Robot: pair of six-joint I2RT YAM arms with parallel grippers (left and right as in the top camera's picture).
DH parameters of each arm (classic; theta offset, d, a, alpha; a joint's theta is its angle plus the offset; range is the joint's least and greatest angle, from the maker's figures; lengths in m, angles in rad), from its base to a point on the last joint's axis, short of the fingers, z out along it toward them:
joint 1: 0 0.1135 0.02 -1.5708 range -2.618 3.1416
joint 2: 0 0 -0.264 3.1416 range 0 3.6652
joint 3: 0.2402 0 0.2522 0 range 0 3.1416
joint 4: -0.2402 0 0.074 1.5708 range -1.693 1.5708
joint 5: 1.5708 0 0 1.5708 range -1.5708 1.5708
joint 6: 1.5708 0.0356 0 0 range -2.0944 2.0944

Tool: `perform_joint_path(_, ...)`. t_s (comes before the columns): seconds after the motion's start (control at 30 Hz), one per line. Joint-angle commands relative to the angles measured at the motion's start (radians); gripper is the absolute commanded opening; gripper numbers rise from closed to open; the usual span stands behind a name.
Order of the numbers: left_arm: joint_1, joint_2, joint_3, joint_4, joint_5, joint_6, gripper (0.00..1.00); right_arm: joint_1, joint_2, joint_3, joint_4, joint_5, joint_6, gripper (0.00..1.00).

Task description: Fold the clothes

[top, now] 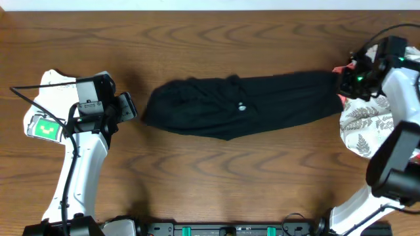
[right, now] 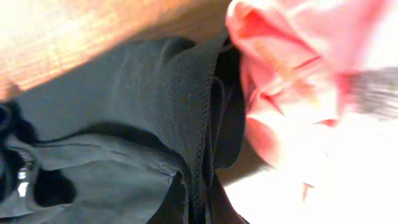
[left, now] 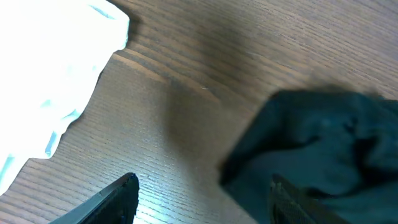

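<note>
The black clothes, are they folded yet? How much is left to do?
Not yet. Done: nothing is folded; the black garment lies stretched long across the table. In hand: the right gripper is shut on its right end, beside a pink cloth. The left gripper hangs open by the left end. Left: every fold.

Black garment (top: 243,105) — stretched long across the table, rumpled — tiny white logo.

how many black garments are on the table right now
1. The black garment lies across the middle of the table, its right end pinched in the right claw. More could be hidden under the pink cloth and leaf-print fabric at the right edge.
</note>
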Motion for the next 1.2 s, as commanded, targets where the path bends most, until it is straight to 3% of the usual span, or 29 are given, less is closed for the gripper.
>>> perform_joint_path(0.0, 0.002, 0.005, 0.002, -0.003, -0.002, 0.020, 0.67, -0.003, -0.032, 0.003, -0.013, 0.037, -0.027, 0.01)
perform_joint_path(0.47, 0.002, 0.005, 0.001, -0.003, -0.002, 0.020, 0.67, 0.089, -0.059, 0.004, -0.056, 0.044, -0.034, 0.01)
perform_joint_path(1.17, 0.002, 0.005, 0.001, -0.023, -0.001, -0.007, 0.67, 0.617, -0.068, 0.005, 0.014, 0.286, 0.213, 0.02)
